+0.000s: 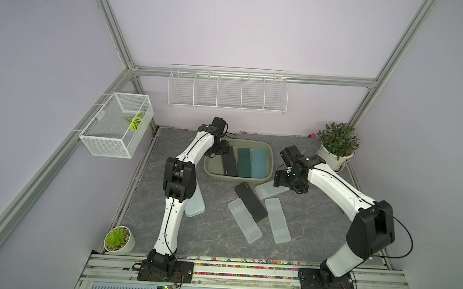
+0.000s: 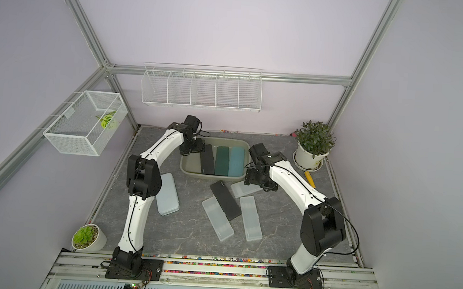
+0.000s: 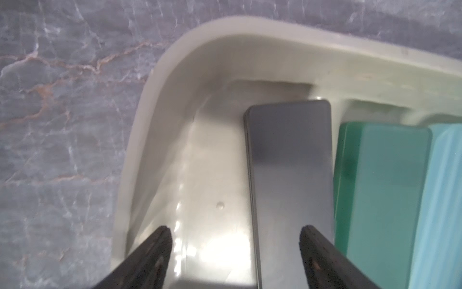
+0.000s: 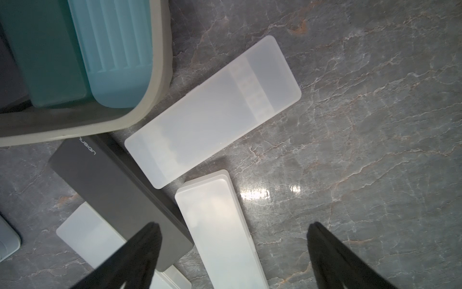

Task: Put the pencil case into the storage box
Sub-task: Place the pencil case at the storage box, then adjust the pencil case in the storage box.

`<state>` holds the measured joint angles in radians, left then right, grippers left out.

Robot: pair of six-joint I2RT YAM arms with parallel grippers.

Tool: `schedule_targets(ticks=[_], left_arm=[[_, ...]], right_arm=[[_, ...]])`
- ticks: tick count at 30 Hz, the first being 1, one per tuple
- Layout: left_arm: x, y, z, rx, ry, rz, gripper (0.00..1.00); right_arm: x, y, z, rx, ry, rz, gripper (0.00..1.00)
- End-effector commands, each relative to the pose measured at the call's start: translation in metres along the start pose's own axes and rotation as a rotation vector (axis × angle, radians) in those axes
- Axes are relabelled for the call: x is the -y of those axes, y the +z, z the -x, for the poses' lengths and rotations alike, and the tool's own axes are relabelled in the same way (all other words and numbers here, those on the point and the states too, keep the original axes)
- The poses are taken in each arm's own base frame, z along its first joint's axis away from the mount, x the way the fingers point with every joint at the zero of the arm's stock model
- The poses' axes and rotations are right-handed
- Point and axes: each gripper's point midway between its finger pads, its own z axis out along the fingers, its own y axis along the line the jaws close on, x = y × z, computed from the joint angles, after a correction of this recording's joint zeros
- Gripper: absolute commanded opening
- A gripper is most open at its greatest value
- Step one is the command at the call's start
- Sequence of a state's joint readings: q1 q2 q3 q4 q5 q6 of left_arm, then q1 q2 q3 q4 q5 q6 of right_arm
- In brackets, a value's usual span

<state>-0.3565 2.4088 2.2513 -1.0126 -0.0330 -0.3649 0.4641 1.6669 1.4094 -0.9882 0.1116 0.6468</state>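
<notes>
Lavender walls and an aluminium frame enclose the cell. Its work surface [image 1: 190, 231] is a grey, veined, stone-look slab, glossy enough to throw glare in the right wrist view. A white wire rack [image 1: 227, 93] hangs on the back wall and a wire-mesh basket [image 1: 117, 131] on the side frame. A potted plant [image 1: 336, 147] stands at the far right corner and a small succulent pot [image 1: 119, 239] at the near left.

Finding 1. The storage box [image 1: 269, 150] sits at the far middle of the surface and holds three cases side by side: a black pencil case [image 1: 229, 163], a dark green case [image 1: 244, 162] and a light blue case [image 1: 259, 164]. The black one lies flat on the box floor beside the green, with bare floor on its other side.

Finding 2. The left gripper [image 3: 235, 229] hangs over the box's left part, by the far end of the black pencil case, with its jaws apart and clamping nothing. Judgement: this placement reads as not yet done, and the arm needs to close on the black case again.

Finding 3. The right gripper [image 4: 233, 224] hovers just outside the box's near right corner, jaws spread wide and empty. A loose black case [image 1: 251, 201] and four translucent cases lie on the surface, one of them [image 1: 195, 204] partly under the left arm. Judgement: the next move calls for the left gripper's descent onto the black case in the box, with the jaws set across its narrow width. The right arm stays still meanwhile.
</notes>
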Motion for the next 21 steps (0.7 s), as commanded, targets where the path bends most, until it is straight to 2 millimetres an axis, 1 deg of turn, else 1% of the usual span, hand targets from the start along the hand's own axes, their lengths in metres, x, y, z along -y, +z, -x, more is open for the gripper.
schedule_targets(ticks=[1,7,14,18,21], left_arm=[[0.004,0.020,-0.012,-0.055,0.006,0.012,0.85],[0.010,0.030,-0.016,-0.080,-0.004,-0.026,0.85],[0.038,0.038,-0.025,-0.130,-0.071,-0.183,0.85],[0.054,0.035,-0.024,-0.136,-0.087,-0.265,0.85],[0.061,0.034,-0.024,-0.137,-0.087,-0.296,0.85]], right_arm=[[0.007,-0.006,0.000,0.000,0.020,-0.025,0.95],[0.005,-0.005,0.002,-0.007,0.017,-0.029,0.95],[0.003,-0.001,0.004,-0.017,0.013,-0.028,0.95],[0.001,0.000,0.004,-0.018,0.010,-0.024,0.95],[0.001,0.001,0.005,-0.019,0.010,-0.022,0.95]])
